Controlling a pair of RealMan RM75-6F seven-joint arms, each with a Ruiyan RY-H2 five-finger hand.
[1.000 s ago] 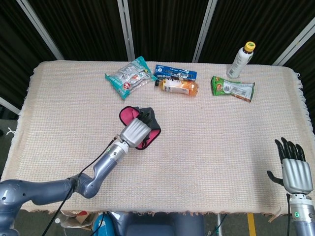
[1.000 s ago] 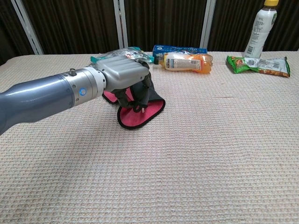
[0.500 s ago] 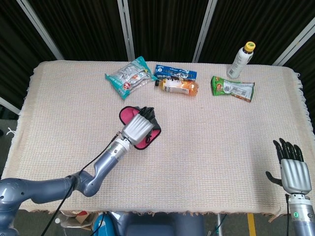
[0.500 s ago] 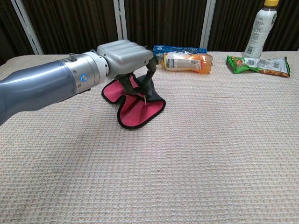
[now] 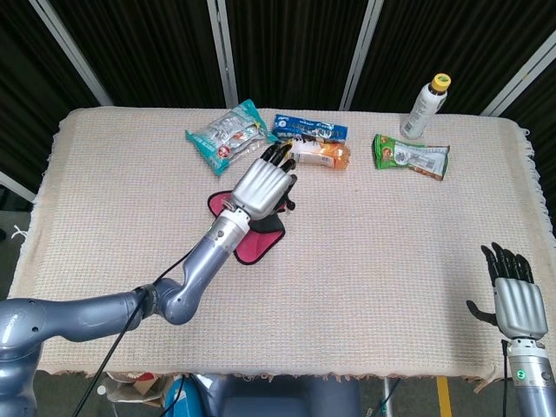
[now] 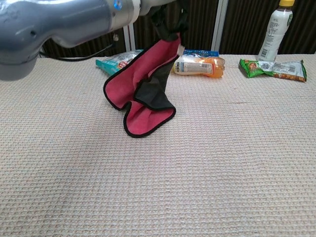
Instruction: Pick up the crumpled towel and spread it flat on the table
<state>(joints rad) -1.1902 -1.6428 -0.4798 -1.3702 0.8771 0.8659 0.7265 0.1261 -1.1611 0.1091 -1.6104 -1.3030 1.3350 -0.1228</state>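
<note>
The towel (image 6: 143,94) is pink with a black edge and a dark underside. It hangs from my left hand (image 5: 262,184), which grips its top corner well above the table; the lower fold still rests on the cloth. In the head view most of the towel (image 5: 254,243) is hidden under the hand. The chest view shows the dark fingers (image 6: 170,22) of that hand at the top edge, and the grey forearm. My right hand (image 5: 519,300) hovers by the table's near right corner, fingers apart and holding nothing.
Along the far edge lie a teal snack bag (image 5: 224,136), a blue packet (image 5: 310,129), an orange bottle (image 5: 320,154) on its side and a green packet (image 5: 412,156). A white bottle (image 5: 426,106) stands at the far right. The table (image 5: 391,261) wears a beige woven cloth.
My left hand has risen and moved toward the far side with the towel, pulling it up so it hangs partly unfolded. The right hand has barely shifted.
</note>
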